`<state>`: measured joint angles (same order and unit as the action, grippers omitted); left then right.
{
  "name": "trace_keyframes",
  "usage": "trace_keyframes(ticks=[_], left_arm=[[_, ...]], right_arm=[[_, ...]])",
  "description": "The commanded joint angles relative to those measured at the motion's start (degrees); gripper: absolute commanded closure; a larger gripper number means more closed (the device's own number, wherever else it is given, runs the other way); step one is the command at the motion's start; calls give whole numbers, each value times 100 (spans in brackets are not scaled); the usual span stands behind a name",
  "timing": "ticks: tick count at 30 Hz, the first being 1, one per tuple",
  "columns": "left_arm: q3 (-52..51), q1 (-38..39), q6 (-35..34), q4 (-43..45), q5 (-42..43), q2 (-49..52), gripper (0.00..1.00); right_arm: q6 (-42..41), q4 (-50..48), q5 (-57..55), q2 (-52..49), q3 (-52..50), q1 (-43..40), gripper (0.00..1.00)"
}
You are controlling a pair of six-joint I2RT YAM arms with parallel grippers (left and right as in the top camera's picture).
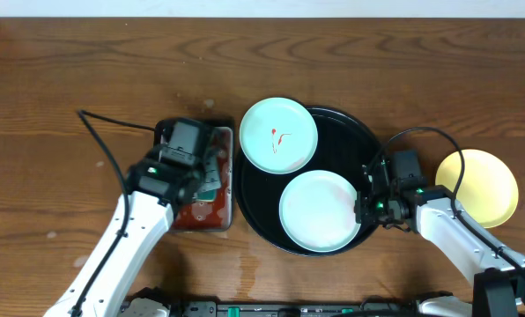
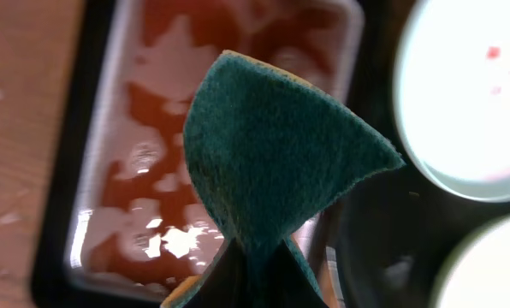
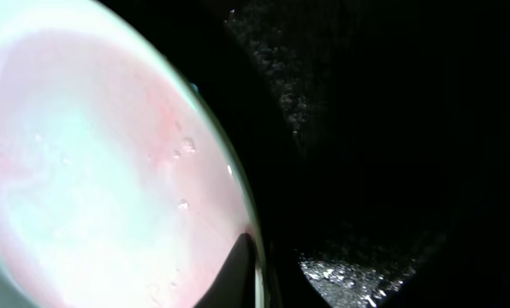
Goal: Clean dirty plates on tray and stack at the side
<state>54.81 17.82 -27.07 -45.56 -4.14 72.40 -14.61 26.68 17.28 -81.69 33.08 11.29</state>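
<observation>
The round black tray (image 1: pixel 349 132) holds two pale mint plates. One with a red smear (image 1: pixel 278 134) lies on the tray's upper left rim. The other (image 1: pixel 320 211) lies at the tray's front. The pale yellow plate (image 1: pixel 476 187) sits on the wooden tabletop to the right. My left gripper (image 1: pixel 208 172) is shut on a green sponge (image 2: pixel 272 154) above the small metal sauce tray. My right gripper (image 1: pixel 364 210) is shut on the front mint plate's right rim (image 3: pixel 92 171), with one finger over its edge (image 3: pixel 253 265). The black tray surface (image 3: pixel 383 171) lies beside it.
A small rectangular metal tray (image 1: pixel 201 214) with red sauce (image 2: pixel 152 128) stands left of the black tray. The smeared plate (image 2: pixel 469 94) and the front plate (image 2: pixel 495 265) show at the right of the left wrist view. Wet patches mark the table near its front edge.
</observation>
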Motion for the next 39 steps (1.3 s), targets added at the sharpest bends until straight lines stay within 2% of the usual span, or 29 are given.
trace_keyframes(ticks=[1, 8, 12, 17, 27, 32, 39], left_arm=[[-17, -326, 136, -96, -153, 55, 93], [-17, -785, 140, -221, -151, 57, 93], [-17, -828, 162, -275, -151, 57, 93], [-20, -828, 177, -352, -151, 57, 92], [-22, -828, 319, -361, -151, 57, 93], [-22, -828, 673, -334, -149, 59, 93], [-66, -828, 684, -151, -149, 59, 93]], right_arm=[[-11, -101, 431, -44, -90, 7, 99], [-11, -249, 787, -37, -87, 7, 99], [-11, -404, 1180, 17, -83, 7, 99], [-11, -509, 1119, 284, -72, 4, 99], [-15, -273, -101, 1255, 50, 7, 99], [-13, 328, -909, 1414, 407, 7, 99], [57, 1152, -1751, 1412, 1209, 7, 99]])
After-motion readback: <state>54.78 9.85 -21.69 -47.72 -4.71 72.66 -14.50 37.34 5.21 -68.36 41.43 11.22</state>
